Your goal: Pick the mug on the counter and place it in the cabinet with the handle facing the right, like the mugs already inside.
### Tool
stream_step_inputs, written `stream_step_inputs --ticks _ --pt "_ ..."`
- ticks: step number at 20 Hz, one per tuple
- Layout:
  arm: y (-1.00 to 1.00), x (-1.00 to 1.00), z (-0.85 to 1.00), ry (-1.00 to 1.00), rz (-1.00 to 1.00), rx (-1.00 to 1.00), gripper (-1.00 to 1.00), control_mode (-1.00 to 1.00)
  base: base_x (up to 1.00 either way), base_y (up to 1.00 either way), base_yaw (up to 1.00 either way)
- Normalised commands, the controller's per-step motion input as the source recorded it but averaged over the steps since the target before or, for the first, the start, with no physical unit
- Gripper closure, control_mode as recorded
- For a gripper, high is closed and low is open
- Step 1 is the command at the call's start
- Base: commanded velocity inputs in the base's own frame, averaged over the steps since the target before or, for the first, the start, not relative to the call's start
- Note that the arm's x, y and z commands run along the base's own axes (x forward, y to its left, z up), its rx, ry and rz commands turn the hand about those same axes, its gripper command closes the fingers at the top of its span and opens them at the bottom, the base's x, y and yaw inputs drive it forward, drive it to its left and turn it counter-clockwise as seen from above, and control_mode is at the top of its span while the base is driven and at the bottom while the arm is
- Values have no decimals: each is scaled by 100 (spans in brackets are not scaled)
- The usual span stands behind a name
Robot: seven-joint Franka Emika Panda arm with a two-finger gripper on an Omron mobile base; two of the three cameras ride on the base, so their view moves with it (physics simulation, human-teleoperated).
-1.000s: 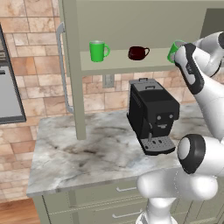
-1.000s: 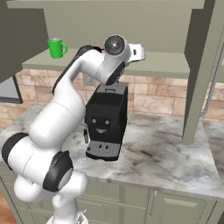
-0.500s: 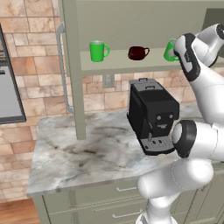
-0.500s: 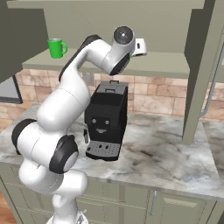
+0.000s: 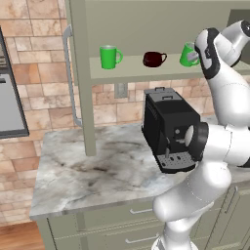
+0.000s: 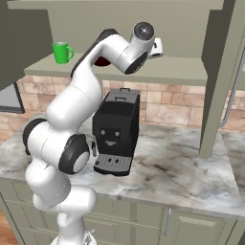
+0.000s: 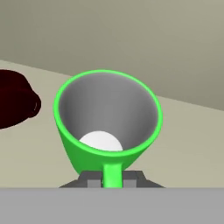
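The mug (image 5: 187, 54) is a green one, tilted, just above the right end of the cabinet (image 5: 146, 73) shelf. Its handle (image 7: 112, 174) points right toward my hand. My gripper (image 5: 196, 56) is shut on that handle. In the hand view the mug (image 7: 107, 118) opens toward the camera, with my gripper (image 7: 112, 179) pinching the handle at the bottom. I cannot tell whether its base touches the shelf. The counter (image 5: 97, 166) lies below.
A dark red mug (image 5: 154, 59) stands just left of the held one, and a brighter green mug (image 5: 110, 56) stands further left on the shelf. A black coffee machine (image 5: 168, 129) sits on the counter under my arm. The cabinet's long bar handle (image 5: 68, 78) hangs at the left.
My hand has carried the mug a little to the left along the shelf, toward the red mug. The upper arm has swung higher. The grip is unchanged.
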Motion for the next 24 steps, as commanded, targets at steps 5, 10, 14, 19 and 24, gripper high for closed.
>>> stream_step_inputs --ticks 5,10,14,19,24 --pt "0 20 -19 0 7 0 100 -100 0 0 0" --pt "0 17 -24 0 6 0 100 -100 0 0 0" --pt "0 17 -17 0 5 0 100 -100 0 0 0" --pt "0 17 -15 0 5 0 100 -100 0 0 0" --pt "0 17 -16 0 6 0 100 -100 0 0 0"
